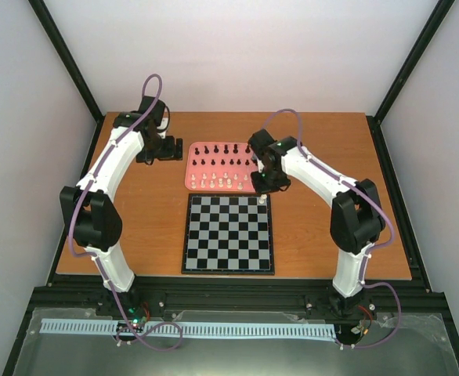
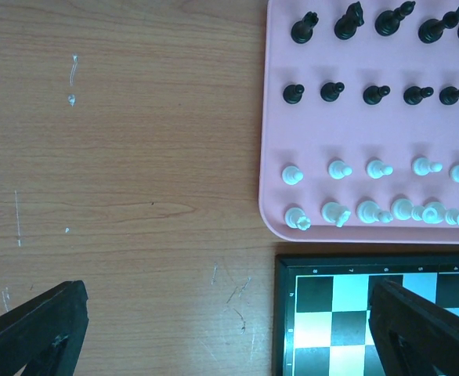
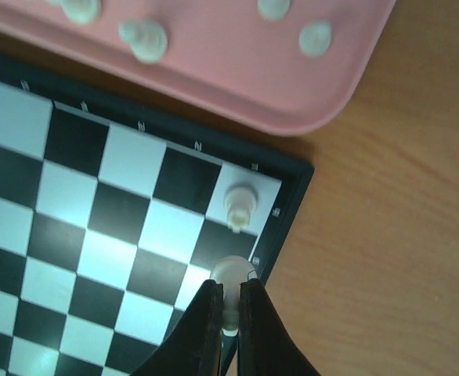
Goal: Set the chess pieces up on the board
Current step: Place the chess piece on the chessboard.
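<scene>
The checkered board (image 1: 229, 233) lies at the table's front centre. One cream-white piece (image 3: 241, 205) stands on the board's far right corner square. My right gripper (image 3: 229, 294) is shut on a second cream-white piece (image 3: 233, 272), held above the board's right edge one square nearer; the gripper (image 1: 262, 188) shows in the top view over that corner. The other cream-white and black pieces (image 2: 378, 168) stand in rows on the pink tray (image 1: 214, 167). My left gripper (image 2: 229, 329) is open and empty over bare table left of the board's (image 2: 331, 313) far left corner.
The pink tray (image 2: 276, 157) sits just behind the board, its near rim almost touching the board's border. Wooden table (image 1: 143, 227) lies on both sides. The left arm (image 1: 128, 157) reaches along the left side, the right arm (image 1: 331, 188) along the right.
</scene>
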Controlling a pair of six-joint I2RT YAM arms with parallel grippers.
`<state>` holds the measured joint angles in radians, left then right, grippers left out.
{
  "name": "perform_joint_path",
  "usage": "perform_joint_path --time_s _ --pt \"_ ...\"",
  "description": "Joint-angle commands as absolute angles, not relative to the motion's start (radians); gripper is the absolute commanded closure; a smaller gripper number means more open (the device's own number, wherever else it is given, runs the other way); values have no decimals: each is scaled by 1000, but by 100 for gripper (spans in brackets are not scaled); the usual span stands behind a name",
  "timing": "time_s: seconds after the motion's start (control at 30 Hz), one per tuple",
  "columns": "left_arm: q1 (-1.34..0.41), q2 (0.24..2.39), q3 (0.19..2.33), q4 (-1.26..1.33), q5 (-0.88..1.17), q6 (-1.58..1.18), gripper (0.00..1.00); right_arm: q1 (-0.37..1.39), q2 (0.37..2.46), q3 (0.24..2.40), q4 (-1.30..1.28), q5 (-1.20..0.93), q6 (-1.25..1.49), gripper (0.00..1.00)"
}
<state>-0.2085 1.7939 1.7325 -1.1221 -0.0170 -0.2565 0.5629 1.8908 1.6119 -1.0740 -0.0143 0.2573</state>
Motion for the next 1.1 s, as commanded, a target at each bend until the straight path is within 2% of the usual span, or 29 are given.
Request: perform_joint_path --time_s 0.0,0.27,1.07 --pt "-209 1762 1735 -1112 -9 -248 0 586 1826 1527 -1078 -13 281 97" --pt "-209 1767 1734 -1114 -1 -250 0 590 1847 1456 -1014 -38 302 97" --pt "-209 1760 1726 -1116 -19 -247 0 604 1943 1484 -982 -21 273 97"
